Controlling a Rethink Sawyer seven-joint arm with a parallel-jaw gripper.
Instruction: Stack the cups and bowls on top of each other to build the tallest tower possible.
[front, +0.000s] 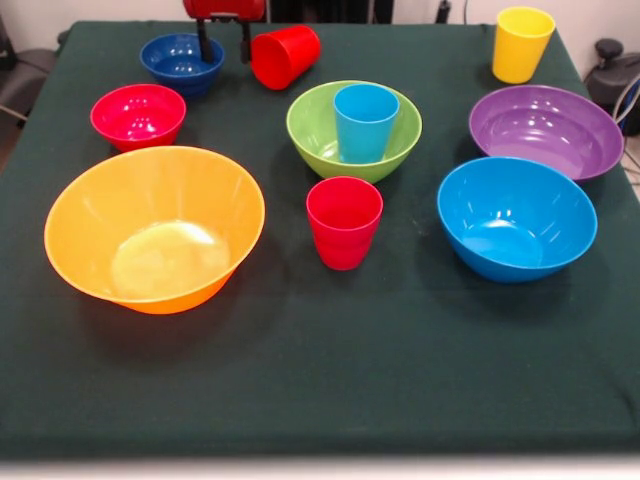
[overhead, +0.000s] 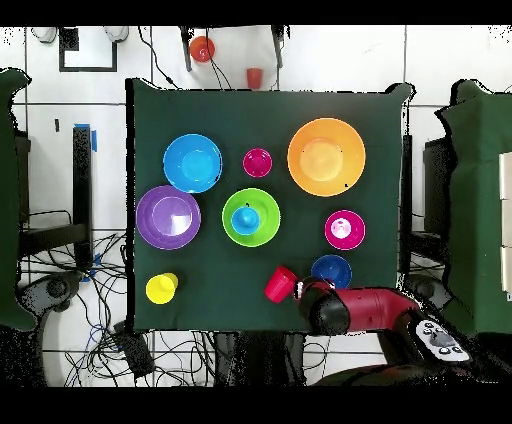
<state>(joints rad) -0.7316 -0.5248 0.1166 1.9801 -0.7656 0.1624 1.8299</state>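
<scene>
I see pincer (front: 224, 42) at top edge of front view, two dark fingers (front: 204, 42) spread apart, grasping nothing, between small dark blue bowl (front: 182, 62) and tipped red cup (front: 284, 56). Overhead view hides fingers under arm (overhead: 350, 308), lower right. Light blue cup (front: 365, 121) stands inside green bowl (front: 353, 130), frame centre; only stacking so far. Second red cup (front: 344, 222) upright below it. Yellow cup (front: 521, 44) upper right. Both views show floor cables beyond worktop (overhead: 220, 292).
</scene>
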